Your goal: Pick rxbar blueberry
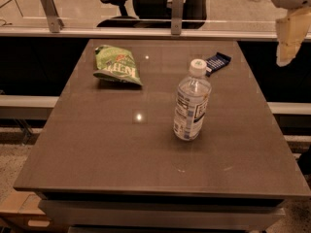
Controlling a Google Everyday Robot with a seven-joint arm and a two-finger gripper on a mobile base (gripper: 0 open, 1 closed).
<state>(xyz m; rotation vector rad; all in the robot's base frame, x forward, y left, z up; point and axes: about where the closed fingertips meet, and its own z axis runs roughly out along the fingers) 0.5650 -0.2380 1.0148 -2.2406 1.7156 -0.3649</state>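
Note:
The rxbar blueberry [217, 62] is a small flat dark-blue bar with white markings. It lies at the far right of the brown table [97, 144], just behind the cap of the water bottle. My gripper [288, 37] is cream-coloured and hangs in the air at the upper right of the view. It is above and to the right of the bar, beyond the table's right edge, and well apart from the bar. It holds nothing that I can see.
A clear water bottle [191, 106] with a white cap stands upright right of the table's centre, in front of the bar. A green crinkled chip bag [116, 65] lies at the far left. A glass partition with metal posts [177, 12] runs behind the table.

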